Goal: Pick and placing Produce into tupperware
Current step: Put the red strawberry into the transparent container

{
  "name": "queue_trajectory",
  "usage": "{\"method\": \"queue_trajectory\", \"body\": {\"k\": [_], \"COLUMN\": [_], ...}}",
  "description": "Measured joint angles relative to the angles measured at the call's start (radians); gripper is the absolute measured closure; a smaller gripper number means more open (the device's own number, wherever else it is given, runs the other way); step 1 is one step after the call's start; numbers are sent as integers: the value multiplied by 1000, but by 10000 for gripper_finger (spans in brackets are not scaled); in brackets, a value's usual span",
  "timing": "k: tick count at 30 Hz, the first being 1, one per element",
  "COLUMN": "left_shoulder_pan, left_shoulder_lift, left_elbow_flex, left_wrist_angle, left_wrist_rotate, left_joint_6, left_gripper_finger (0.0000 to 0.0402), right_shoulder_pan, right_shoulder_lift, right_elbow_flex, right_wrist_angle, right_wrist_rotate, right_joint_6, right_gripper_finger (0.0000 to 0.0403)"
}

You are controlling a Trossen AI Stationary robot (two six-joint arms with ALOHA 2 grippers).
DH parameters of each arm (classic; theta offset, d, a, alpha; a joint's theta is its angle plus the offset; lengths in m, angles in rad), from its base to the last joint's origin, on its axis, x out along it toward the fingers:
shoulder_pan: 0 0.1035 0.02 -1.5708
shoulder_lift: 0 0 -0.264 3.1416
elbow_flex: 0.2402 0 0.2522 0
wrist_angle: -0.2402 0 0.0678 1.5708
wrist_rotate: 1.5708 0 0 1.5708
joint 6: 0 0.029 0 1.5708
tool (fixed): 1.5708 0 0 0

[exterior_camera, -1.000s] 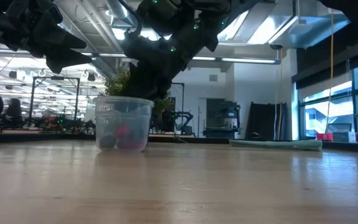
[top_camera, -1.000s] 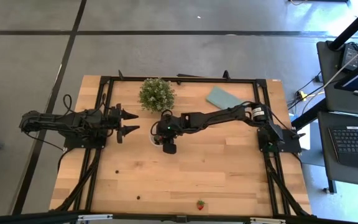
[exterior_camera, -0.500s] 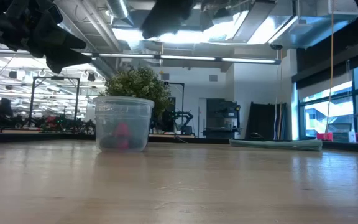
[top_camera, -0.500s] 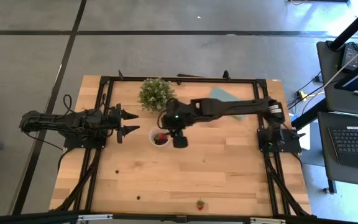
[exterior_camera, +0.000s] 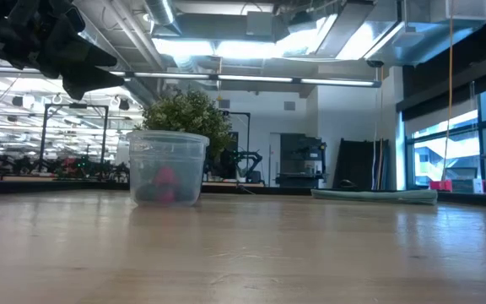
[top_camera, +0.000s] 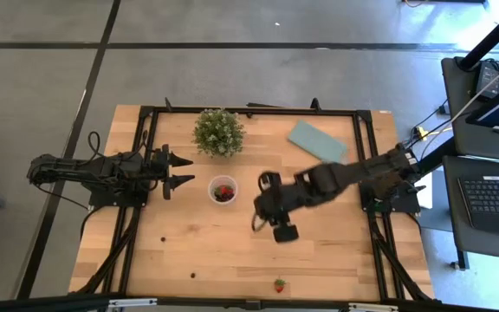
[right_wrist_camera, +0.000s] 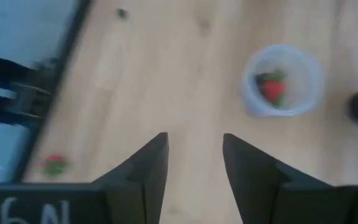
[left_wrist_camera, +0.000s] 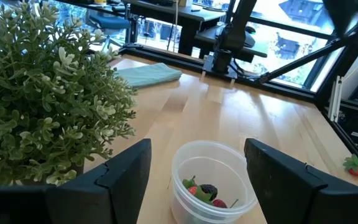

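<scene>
High view: my right claw (top_camera: pixel 277 227) hangs over the bare table (top_camera: pixel 336 251), fingers apart and holding nothing, while my left claw (top_camera: pixel 178 170) waits just beside the one tupperware (top_camera: pixel 223 190), fingers spread. One strawberry (top_camera: pixel 279 284) lies at the table's near edge, and two dark berries (top_camera: pixel 163 239) sit well apart. Low view: one potted plant (exterior_camera: pixel 188 114) stands behind the tupperware. Left wrist view: three or so berries (left_wrist_camera: pixel 205 190) lie inside the tupperware; one teal cloth (left_wrist_camera: pixel 146 74) lies beyond. Right wrist view: I see the loose strawberry between my parted fingers' side and the table's edge.
</scene>
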Motion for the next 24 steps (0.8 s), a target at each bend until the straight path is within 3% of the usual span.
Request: {"method": "queue_trajectory", "body": {"k": [3, 8, 12, 19, 24], "left_shoulder_pan": [0, 0, 0, 0, 0], "left_shoulder_lift": [0, 0, 0, 0, 0], "left_elbow_flex": [0, 0, 0, 0, 0], "left_wrist_angle": [0, 0, -3, -5, -14], "left_wrist_rotate": [0, 0, 0, 0, 1], "left_joint_6": [0, 0, 0, 0, 0], "left_gripper_finger": [151, 151, 151, 151, 151], "right_shoulder_pan": [64, 160, 228, 320, 354], "right_shoulder_lift": [0, 2, 47, 213, 300], "right_elbow_flex": [0, 0, 0, 0, -1], "right_wrist_angle": [1, 1, 28, 173, 144], "right_wrist_rotate": [8, 124, 133, 130, 126], "right_joint_6": [136, 417, 616, 741, 890], "right_gripper_finger": [247, 247, 247, 247, 247]}}
